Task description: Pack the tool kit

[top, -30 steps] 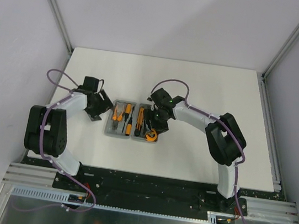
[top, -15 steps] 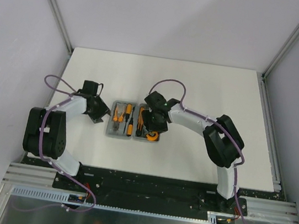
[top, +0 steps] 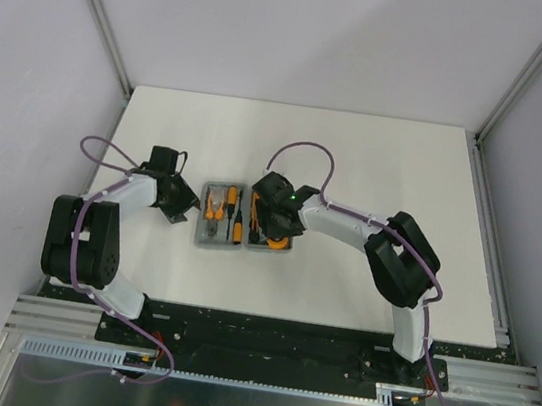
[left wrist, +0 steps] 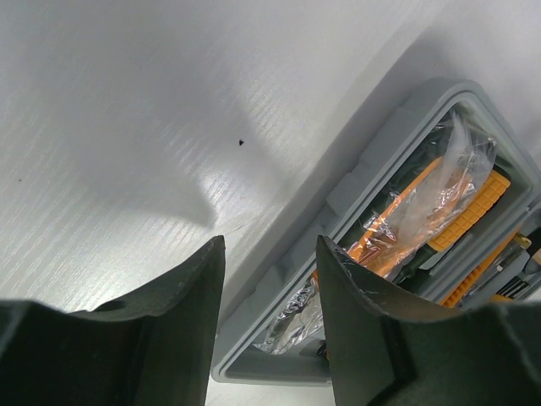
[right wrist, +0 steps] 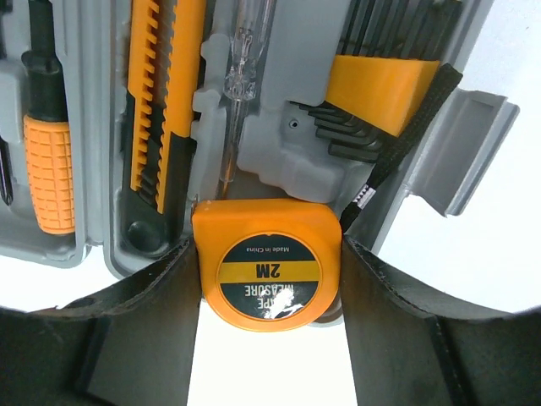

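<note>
On the table (top: 377, 167), the open case (top: 207, 244) is flanked by both grippers.
Its left rim is straddled by the left gripper (left wrist: 266, 249), jaws half-spread; whether it is pinched cannot be told. The tape (right wrist: 269, 272) is clamped in the right gripper (right wrist: 269, 254) at the right half's near end.

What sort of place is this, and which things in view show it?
Probably a robotics lab test cell: a left arm and right arm bolted by a white table, aluminium frame rails, plain panels walling it in.
</note>
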